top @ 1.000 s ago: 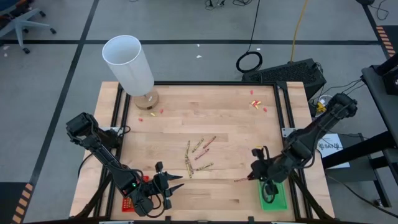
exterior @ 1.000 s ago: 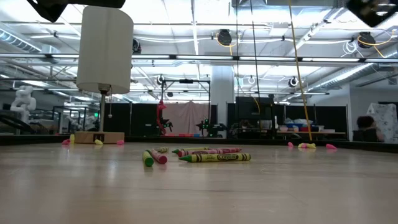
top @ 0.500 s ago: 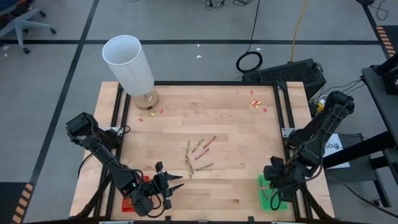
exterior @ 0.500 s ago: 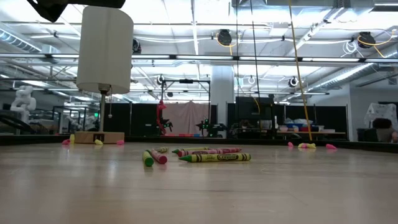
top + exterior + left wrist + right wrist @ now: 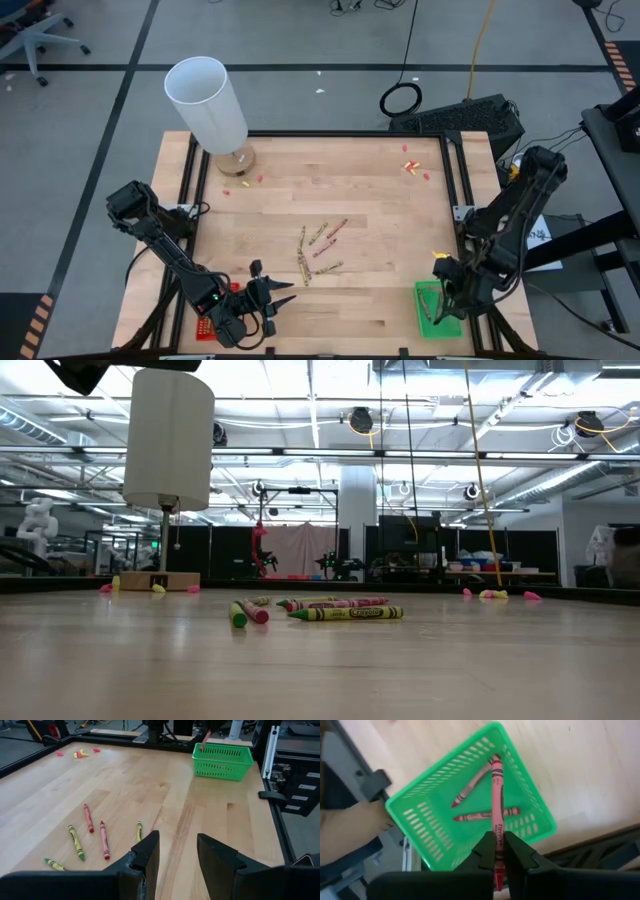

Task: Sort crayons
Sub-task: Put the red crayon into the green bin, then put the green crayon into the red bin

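Several crayons (image 5: 318, 250), olive-green and red, lie loose on the middle of the wooden table, and the low view shows these crayons (image 5: 345, 613) flat on the wood. My right gripper (image 5: 496, 845) hangs over the green basket (image 5: 520, 815) at the near right corner, shut on a red crayon (image 5: 496, 795). Two red crayons (image 5: 485, 814) lie in the basket. My left gripper (image 5: 177, 850) waits open at the near left (image 5: 275, 292), with nothing between its fingers. My right gripper pinches the red crayon's front half (image 5: 496, 832) between its two fingers. The fingers point steeply down from above, and the crayon lies along them with its flat rear end sticking out ahead. The crayon is lifted clear above the green basket.
A white cylinder (image 5: 205, 100) on a wooden base stands at the far left corner. Pink and yellow scraps (image 5: 412, 168) lie at the far right. A red tray (image 5: 204, 326) sits at the near left, partly under my left arm. Black rails (image 5: 455, 190) edge the table.
My right gripper has carried the red crayon toward the table's near right corner, from beside the green basket to above it. It has tipped from slanting to steeply downward and rolled about its own line, staying shut on the crayon.
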`<state>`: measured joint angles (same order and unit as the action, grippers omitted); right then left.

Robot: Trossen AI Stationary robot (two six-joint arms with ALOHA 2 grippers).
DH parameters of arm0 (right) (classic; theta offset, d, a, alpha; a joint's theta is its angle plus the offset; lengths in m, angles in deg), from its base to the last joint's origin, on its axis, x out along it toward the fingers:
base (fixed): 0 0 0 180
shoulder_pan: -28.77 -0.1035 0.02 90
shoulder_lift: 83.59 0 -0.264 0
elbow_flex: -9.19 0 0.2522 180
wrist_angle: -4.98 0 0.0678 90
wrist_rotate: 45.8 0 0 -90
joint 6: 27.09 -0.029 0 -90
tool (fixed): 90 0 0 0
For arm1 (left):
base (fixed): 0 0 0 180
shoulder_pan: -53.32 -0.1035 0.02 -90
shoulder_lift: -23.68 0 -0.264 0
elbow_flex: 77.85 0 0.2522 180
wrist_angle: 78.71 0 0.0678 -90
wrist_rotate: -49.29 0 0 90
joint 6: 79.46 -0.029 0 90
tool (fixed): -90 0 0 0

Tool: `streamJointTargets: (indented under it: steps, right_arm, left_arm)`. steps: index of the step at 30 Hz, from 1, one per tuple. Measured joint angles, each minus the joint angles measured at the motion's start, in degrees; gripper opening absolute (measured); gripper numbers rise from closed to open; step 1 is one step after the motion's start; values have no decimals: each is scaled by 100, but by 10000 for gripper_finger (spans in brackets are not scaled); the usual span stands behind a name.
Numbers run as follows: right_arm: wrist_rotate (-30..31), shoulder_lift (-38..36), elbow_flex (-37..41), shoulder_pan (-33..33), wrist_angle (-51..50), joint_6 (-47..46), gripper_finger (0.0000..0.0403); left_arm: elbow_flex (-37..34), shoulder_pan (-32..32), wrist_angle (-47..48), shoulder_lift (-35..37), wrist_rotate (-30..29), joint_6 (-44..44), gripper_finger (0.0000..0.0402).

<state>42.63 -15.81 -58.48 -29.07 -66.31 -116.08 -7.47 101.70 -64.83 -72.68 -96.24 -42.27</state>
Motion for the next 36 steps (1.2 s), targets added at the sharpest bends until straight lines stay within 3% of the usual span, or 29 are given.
streamJointTargets:
  steps: [10, 23, 29, 36]
  right_arm:
    - [-18, 577, 0, -128, 123, -969, 42]
    - [-93, 632, -163, -233, 673, -491, 143]
    - [954, 609, -826, -380, 358, 303, 143]
    - [3273, 631, -993, -379, 334, 2214, 140]
  left_arm:
    - [0, -136, -127, 0, -38, -7, 132]
    - [0, -991, 100, 0, 70, 257, 132]
    - [0, -1729, 1323, -26, 268, 1512, 132]
    - [-4, -2296, 1715, -343, 459, 2413, 132]
